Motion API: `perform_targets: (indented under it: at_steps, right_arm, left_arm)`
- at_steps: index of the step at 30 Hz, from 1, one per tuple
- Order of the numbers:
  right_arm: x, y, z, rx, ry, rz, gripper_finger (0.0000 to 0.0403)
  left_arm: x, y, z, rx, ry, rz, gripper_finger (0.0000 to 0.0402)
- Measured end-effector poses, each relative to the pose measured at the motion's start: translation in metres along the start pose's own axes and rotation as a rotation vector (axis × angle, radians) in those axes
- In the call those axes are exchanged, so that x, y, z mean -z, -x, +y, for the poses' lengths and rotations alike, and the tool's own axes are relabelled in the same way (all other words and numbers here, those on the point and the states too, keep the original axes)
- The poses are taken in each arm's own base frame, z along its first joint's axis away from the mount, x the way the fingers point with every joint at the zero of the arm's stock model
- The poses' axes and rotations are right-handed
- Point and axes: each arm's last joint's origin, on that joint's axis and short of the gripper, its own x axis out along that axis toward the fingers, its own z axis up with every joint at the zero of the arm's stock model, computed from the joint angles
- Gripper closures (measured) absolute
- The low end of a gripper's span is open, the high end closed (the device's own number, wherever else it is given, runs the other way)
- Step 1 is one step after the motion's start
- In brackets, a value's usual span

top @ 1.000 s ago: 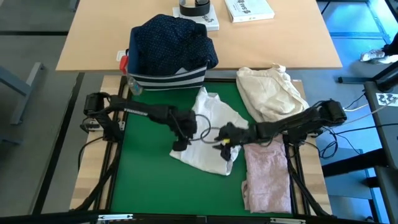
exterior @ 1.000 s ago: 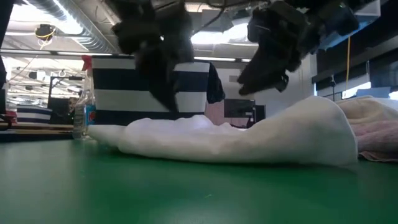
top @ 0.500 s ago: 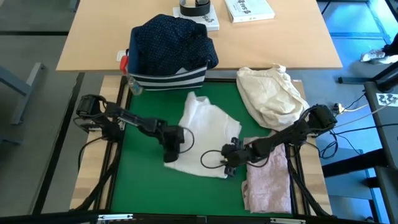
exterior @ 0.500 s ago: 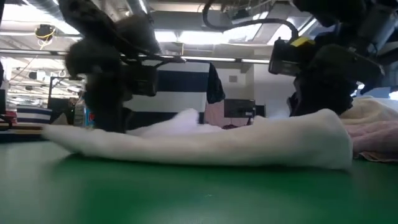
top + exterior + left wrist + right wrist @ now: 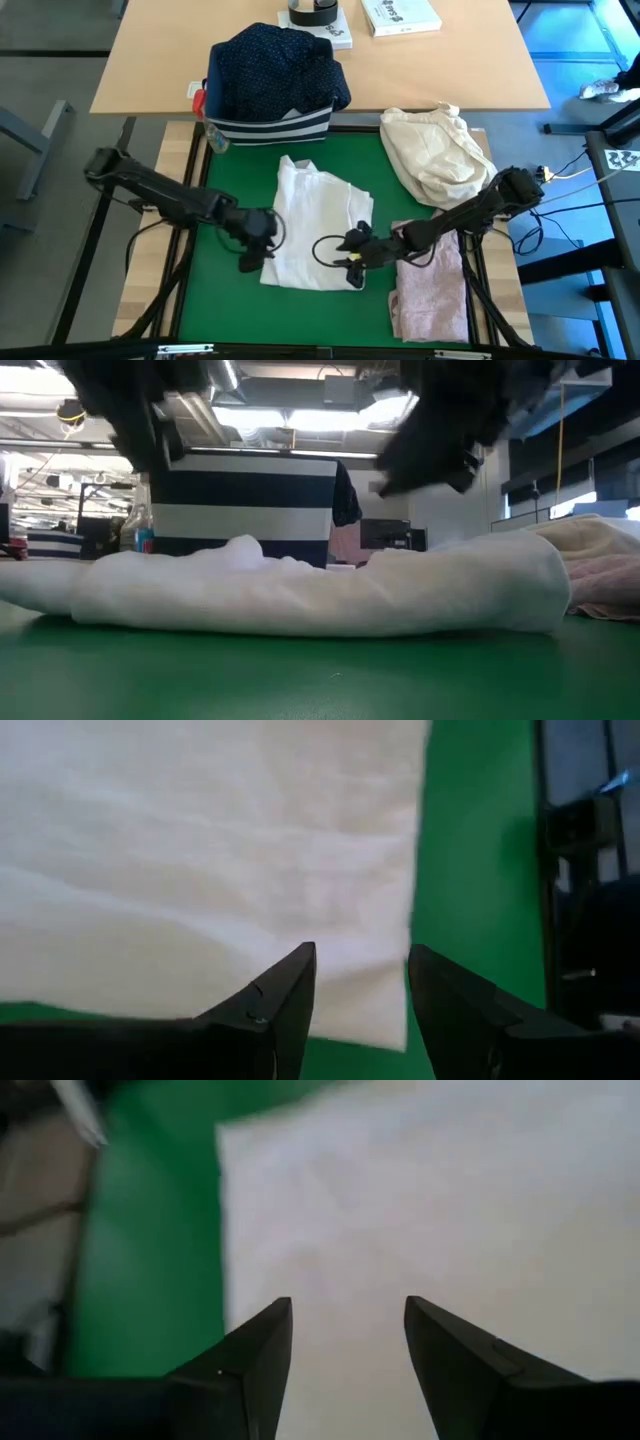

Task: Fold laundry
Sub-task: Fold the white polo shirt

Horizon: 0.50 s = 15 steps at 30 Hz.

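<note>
Looking straight down on the green surface (image 5: 220, 300): the white shirt (image 5: 318, 225) lies at the centre, flattened into a rough upright rectangle. The left pincer (image 5: 249, 258) sits at the shirt's seven o'clock corner, right at the cloth's edge. Its own camera shows its two dark fingers (image 5: 283, 1005) standing apart over the white shirt (image 5: 200, 870), nothing clamped between them, with green showing past the hem.

The right pincer (image 5: 352, 268) is at the shirt's five o'clock corner, well above the fabric. Its fingers (image 5: 255, 1360) are also spread, white shirt (image 5: 420, 1210) filling the gap beneath, no fold of it gripped.

From table height the white shirt (image 5: 320, 592) reads as a long low mound across the green, both dark arms blurred above it.

At three o'clock of the shirt, just beside it, the pale pink top (image 5: 432, 280) lies as a tidy folded strip along the surface's right edge. At one o'clock rests the cream-beige cloth bundle (image 5: 435, 148), loose and rumpled. At twelve o'clock stands the navy striped bin (image 5: 268, 125), with the navy white-dotted shirt (image 5: 275, 70) heaped on top of it and spilling over the rim. A plastic bottle (image 5: 211, 135) stands just at the bin's left corner.
</note>
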Motion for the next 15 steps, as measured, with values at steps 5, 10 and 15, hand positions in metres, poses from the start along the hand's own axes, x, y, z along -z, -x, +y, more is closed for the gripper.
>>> perform_targets:
  at_steps: [5, 10, 15]
  right_arm:
    - [0.006, -0.017, 0.002, -0.019, 0.030, -0.019, 0.0210]
    - [0.026, -0.040, -0.003, 0.022, 0.055, 0.056, 0.0210]
    - [0.042, -0.055, -0.009, 0.053, 0.078, 0.123, 0.0210]
  left_arm:
    - [0.035, -0.013, -0.015, -0.003, -0.038, 0.030, 0.0250]
    - [0.058, -0.039, -0.018, -0.087, -0.028, -0.060, 0.0252]
    - [0.066, -0.060, -0.011, -0.097, 0.028, -0.071, 0.0252]
